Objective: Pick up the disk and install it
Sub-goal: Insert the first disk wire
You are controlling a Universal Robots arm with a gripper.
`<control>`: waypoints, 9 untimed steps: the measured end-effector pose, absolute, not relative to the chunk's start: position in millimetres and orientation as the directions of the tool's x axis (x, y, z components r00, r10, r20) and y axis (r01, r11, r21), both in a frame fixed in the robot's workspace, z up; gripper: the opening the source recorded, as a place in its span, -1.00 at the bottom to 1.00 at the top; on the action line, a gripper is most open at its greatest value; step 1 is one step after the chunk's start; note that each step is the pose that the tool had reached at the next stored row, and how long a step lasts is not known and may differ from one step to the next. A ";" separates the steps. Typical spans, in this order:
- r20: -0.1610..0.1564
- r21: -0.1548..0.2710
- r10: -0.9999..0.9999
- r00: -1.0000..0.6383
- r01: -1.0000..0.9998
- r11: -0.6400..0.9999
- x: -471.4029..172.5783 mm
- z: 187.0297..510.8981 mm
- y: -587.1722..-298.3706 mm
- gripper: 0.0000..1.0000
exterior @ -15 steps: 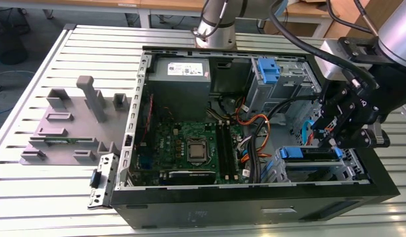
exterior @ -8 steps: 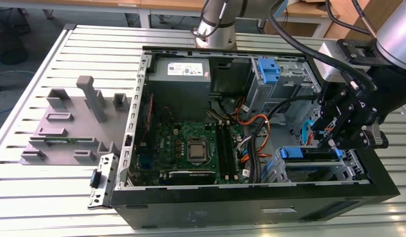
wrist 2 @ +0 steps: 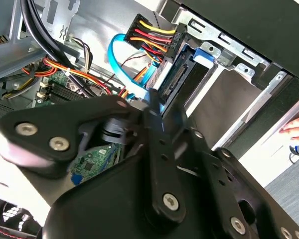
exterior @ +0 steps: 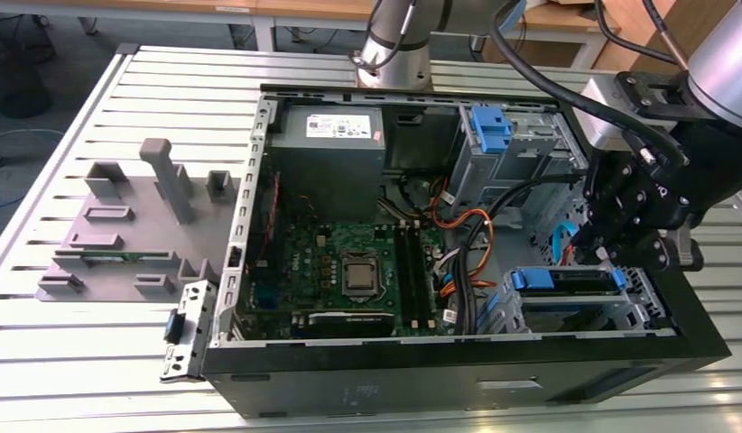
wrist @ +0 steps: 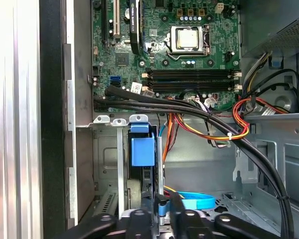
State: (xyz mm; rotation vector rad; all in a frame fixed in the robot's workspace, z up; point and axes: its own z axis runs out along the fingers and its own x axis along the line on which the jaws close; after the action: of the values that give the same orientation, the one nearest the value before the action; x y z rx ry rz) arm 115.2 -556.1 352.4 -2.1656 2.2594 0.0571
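Gripper (exterior: 615, 254) just above the disk (exterior: 566, 279) — seated in bay.

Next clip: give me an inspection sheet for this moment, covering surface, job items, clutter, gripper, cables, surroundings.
Surface: slatted metal table, carrying an open PC case.
Job's things: disk with blue carrier sits in the case's lower drive bay; in the first wrist view it stands edge-on in the bay.
Clutter: grey fixture block on the table beside the case.
Gripper: gripper just above the disk; fingers partly open.
Cables: orange, black and blue leads across the case interior.
Surroundings: a hand beyond the case.
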 end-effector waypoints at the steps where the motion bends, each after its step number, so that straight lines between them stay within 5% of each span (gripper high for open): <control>1: -0.034 0.018 -0.999 -0.043 -0.999 0.042 115.2 352.4 -556.1 -0.43; 3: -0.034 0.018 -0.999 -0.043 -0.999 0.042 115.2 352.4 -556.1 -0.66; 9: -0.034 0.018 -0.999 -0.043 -0.999 0.042 115.2 352.2 -556.1 -0.68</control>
State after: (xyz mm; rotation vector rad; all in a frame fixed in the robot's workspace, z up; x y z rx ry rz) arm 115.2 -556.1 352.2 -2.1656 2.2592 0.0571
